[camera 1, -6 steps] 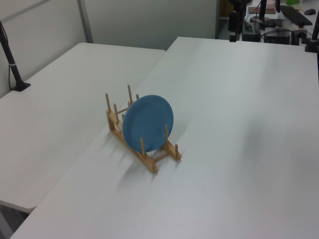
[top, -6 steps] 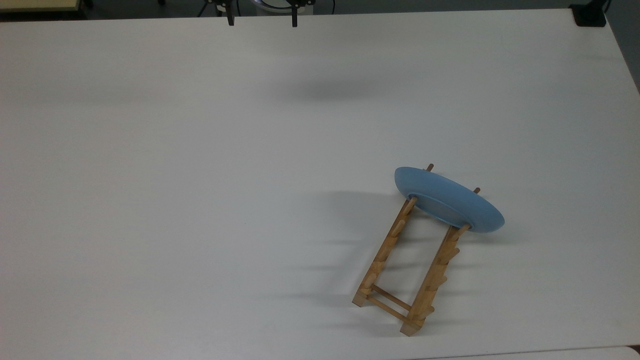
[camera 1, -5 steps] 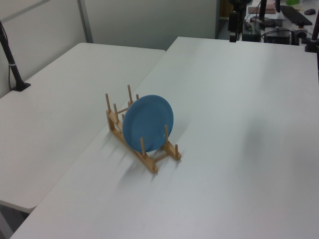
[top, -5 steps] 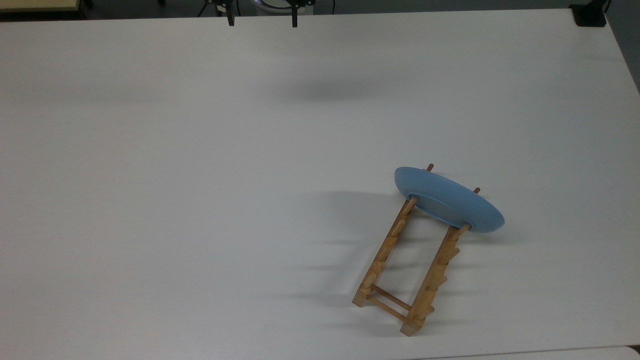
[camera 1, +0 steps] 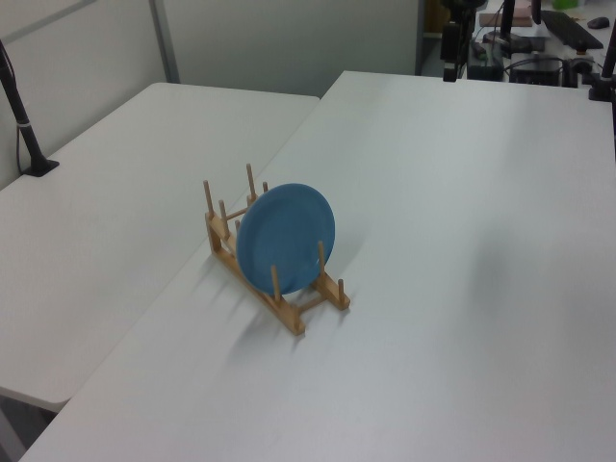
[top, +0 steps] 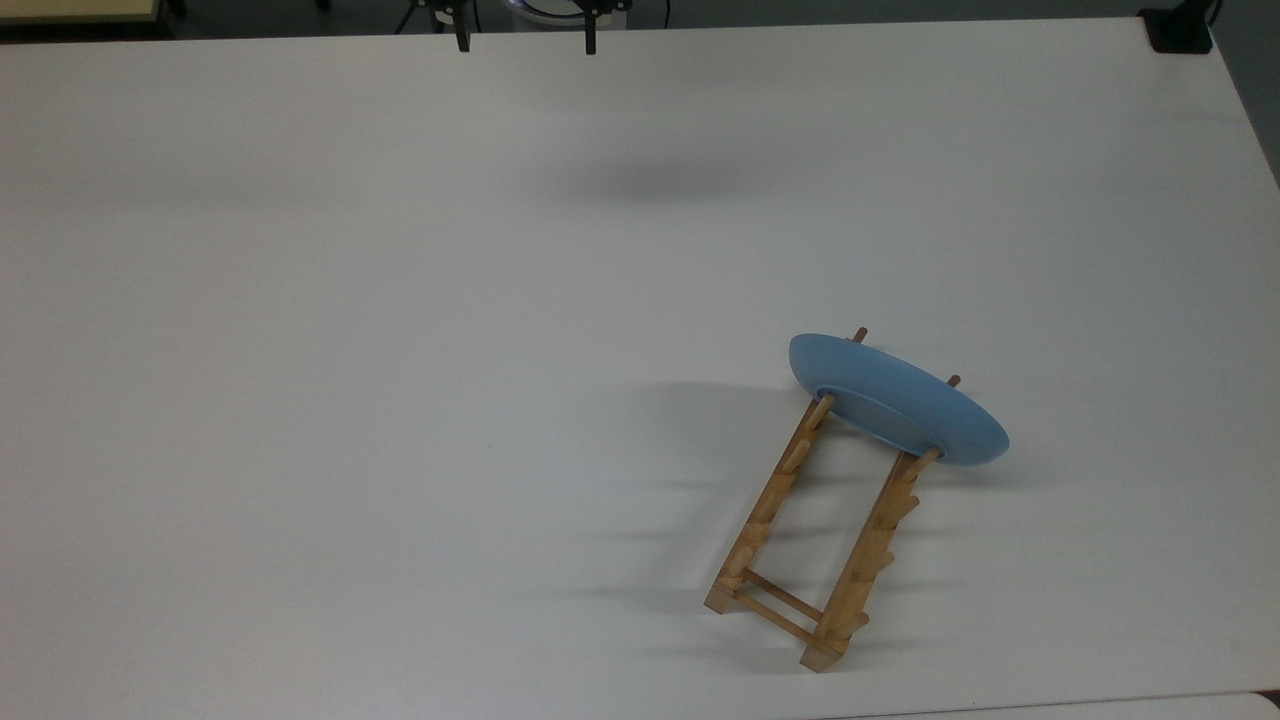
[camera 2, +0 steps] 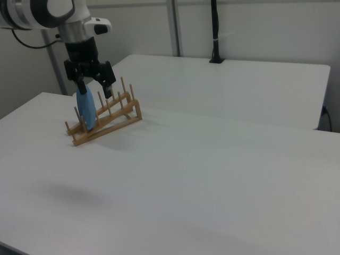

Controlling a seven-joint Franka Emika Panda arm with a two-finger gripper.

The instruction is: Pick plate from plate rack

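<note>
on one plate rack (top: pixel 822 522) stands one plate (top: pixel 905 392); the hand (camera 2: pixel 93 88) hangs spread wide, empty.

White arm (camera 2: pixel 53 13), black fingers (camera 2: pixel 108 85)

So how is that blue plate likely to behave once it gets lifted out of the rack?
The blue plate looks rigid, so it should keep its shape. It stands on edge between the pegs of the wooden plate rack, so once clear it could probably roll or tip. It overhangs both rails, and the light-looking rack may drag along if the rim catches a peg.
</note>
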